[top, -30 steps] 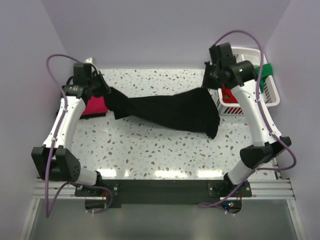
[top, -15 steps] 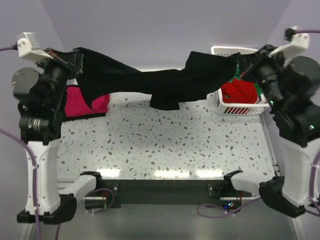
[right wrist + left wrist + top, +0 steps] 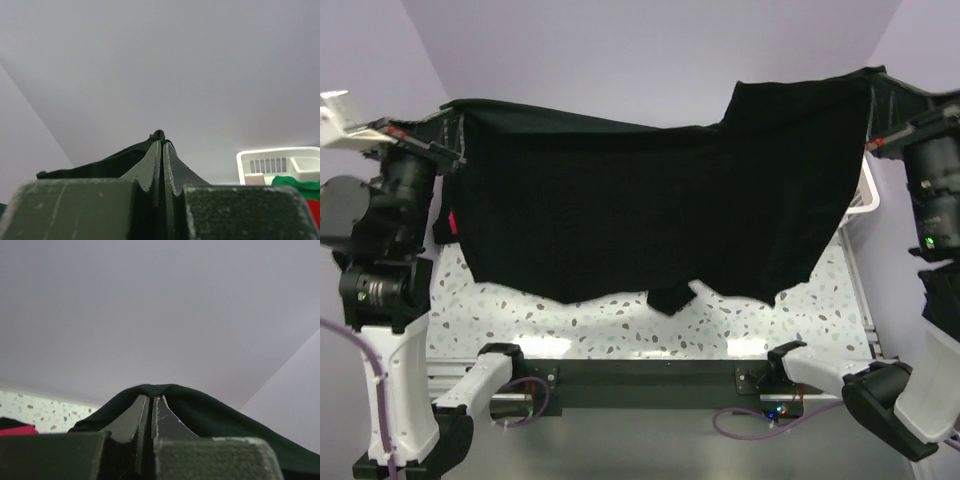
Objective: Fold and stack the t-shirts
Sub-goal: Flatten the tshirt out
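Observation:
A black t-shirt [image 3: 650,210] hangs spread wide in the air, held up high between my two grippers, and its lower edge dangles above the speckled table [image 3: 570,315]. My left gripper [image 3: 453,110] is shut on its left top corner; in the left wrist view the jaws [image 3: 151,397] pinch the black cloth [image 3: 210,412]. My right gripper [image 3: 873,82] is shut on the right top corner, and black cloth [image 3: 110,162] shows at its tips [image 3: 161,142]. A magenta-pink t-shirt [image 3: 450,222] [image 3: 15,430] lies on the table at the left, mostly hidden.
A white slatted basket [image 3: 866,195] [image 3: 270,160] stands at the back right, mostly behind the black cloth. It holds a green t-shirt [image 3: 300,183] and a red one [image 3: 315,210]. Lilac walls close in the back and both sides.
Both arms have lifted the black t-shirt off the table and pulled it apart sideways. It went from a bunched strip to a wide hanging sheet that hides most of the table.

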You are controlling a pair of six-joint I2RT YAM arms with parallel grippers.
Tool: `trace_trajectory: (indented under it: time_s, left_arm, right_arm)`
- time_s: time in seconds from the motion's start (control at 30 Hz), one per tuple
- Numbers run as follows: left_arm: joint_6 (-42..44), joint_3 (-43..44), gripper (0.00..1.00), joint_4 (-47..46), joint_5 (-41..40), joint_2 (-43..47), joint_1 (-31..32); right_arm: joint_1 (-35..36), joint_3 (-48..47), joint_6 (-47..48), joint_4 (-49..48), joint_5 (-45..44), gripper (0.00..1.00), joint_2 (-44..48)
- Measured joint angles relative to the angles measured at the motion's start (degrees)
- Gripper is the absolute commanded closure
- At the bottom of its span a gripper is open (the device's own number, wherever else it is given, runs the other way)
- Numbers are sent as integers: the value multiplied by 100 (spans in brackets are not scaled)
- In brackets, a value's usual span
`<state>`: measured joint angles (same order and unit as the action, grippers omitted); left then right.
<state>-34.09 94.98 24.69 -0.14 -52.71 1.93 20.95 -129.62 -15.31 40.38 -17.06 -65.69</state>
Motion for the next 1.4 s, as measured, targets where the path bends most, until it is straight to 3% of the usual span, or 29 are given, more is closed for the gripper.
trace_trajectory:
  time_s: [0.17,0.37,0.57,0.87,1.23,1.4]
  left_arm:
    - [-87,-459,100,-114,634,-807,0]
    - [-79,-632,100,173,1040,-2194,-2]
    - [-28,-678,100,719,955,-2520,0]
    - [-44,-675,100,763,758,-2061,-2]
    - [-197,-658,100,741,-328,-42,-2]
    - [-238,-304,100,892,-833,442,0]
  right_arm:
    - [-2,424,273,-256,-26,100,-691]
    - [-2,457,533,-313,-24,100,-2297]
    - [-2,461,750,-103,-22,100,-3193]
    - [-2,192,916,-232,7,100,-2629]
    - [-2,-323,1217,-457,28,100,-1316]
    - [0,-780,1300,-538,31,100,-957]
